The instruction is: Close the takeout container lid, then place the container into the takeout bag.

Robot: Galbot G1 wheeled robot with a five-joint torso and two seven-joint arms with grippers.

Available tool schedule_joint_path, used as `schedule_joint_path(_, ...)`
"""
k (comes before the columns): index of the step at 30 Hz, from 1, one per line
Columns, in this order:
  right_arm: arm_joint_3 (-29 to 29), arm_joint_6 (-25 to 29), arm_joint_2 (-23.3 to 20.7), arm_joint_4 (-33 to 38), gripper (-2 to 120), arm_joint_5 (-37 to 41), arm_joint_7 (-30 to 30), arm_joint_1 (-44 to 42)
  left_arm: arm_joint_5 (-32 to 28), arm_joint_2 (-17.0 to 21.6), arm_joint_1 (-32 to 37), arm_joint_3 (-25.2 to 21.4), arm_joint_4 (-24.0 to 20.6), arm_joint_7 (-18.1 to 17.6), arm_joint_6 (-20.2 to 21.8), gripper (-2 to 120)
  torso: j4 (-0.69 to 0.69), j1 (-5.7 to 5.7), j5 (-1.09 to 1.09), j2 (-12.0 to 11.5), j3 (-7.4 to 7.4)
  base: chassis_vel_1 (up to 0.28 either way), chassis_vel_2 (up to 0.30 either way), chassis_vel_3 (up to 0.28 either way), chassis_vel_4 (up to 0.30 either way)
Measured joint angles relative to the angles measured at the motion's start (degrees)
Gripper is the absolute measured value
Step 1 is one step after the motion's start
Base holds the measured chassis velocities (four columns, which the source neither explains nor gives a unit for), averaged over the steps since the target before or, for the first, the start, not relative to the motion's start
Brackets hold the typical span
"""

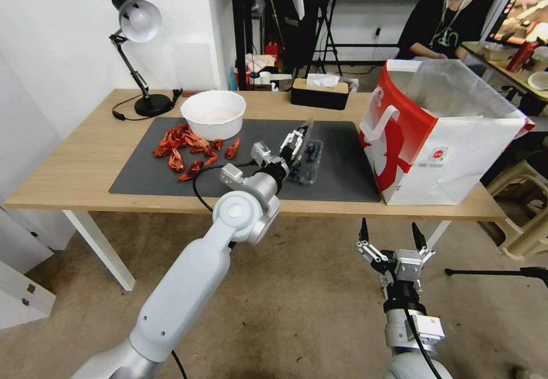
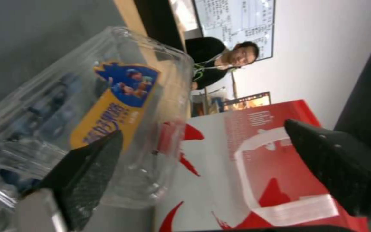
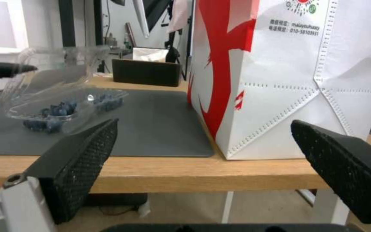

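The container (image 1: 308, 165) lies on the grey mat (image 1: 171, 173) with dark blueberries in its lower half (image 3: 65, 111). The takeout container lid (image 3: 52, 74) is clear and stands half raised, tilted over the berries. In the left wrist view the label on the lid (image 2: 117, 109) is yellow and blue. My left gripper (image 1: 297, 139) is open at the lid, one of its fingers (image 2: 87, 174) against the lid's outer face. The takeout bag (image 1: 456, 162), red and white, stands open to the right of the container. My right gripper (image 1: 391, 236) is held open in front of the table's front edge.
A white bowl (image 1: 213, 113) and a heap of red crayfish (image 1: 185, 148) sit on the mat's left part. A desk lamp (image 1: 140, 22) stands at the back left, a tissue box (image 1: 319, 91) at the back middle. A person sits behind the bag.
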Motion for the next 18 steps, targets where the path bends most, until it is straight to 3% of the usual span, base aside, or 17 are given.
schedule_joint_path(1,-0.1,0.0,0.0,-0.1,100,0.0,0.0,0.1,-0.1,-0.1,-0.2,0.2,0.6,-0.1,0.1,88,0.0,0.0,0.0,0.0,0.0,0.0,0.0,0.0,0.0)
schedule_joint_path(3,-0.1,0.0,0.1,-0.1,100,0.0,0.0,0.2,-0.1,-0.1,-0.3,0.3,1.0,-0.1,0.1,88,0.0,0.0,0.0,0.0,0.0,0.0,0.0,0.0,0.0)
schedule_joint_path(6,-0.4,-0.2,0.1,-0.3,100,0.1,-0.1,0.7,0.9,-0.3,-0.9,1.2,3.1,0.4,0.1,69,0.0,0.0,0.0,0.0,0.0,0.0,0.0,0.0,0.0)
schedule_joint_path(7,-0.4,-0.2,0.1,-0.3,100,0.1,-0.1,0.7,0.9,-0.3,-0.9,1.2,3.1,0.4,0.1,69,0.0,0.0,0.0,0.0,0.0,0.0,0.0,0.0,0.0)
schedule_joint_path(10,-0.5,-0.7,0.0,-0.3,100,0.9,-0.1,1.3,2.4,-0.3,-1.1,2.2,4.4,0.8,0.1,54,0.0,0.0,0.0,0.0,0.0,0.0,0.0,0.0,0.0)
schedule_joint_path(12,-0.6,-0.7,0.0,-0.3,100,1.1,-0.1,1.4,2.6,-0.3,-1.1,2.3,4.5,0.9,0.1,52,0.0,0.0,0.0,0.0,0.0,0.0,0.0,0.0,0.0)
schedule_joint_path(14,-0.6,-1.7,-0.4,0.1,100,3.0,-0.1,2.1,4.8,-0.3,-1.1,3.3,5.3,1.0,0.0,40,0.0,0.0,0.0,0.0,0.0,0.0,0.0,0.0,0.0)
schedule_joint_path(18,-0.6,-2.7,-0.8,0.5,100,4.7,-0.1,2.9,6.5,-0.3,-1.1,3.9,5.6,1.2,-0.1,30,-0.01,0.0,0.0,0.0,0.0,0.0,0.0,0.0,0.0)
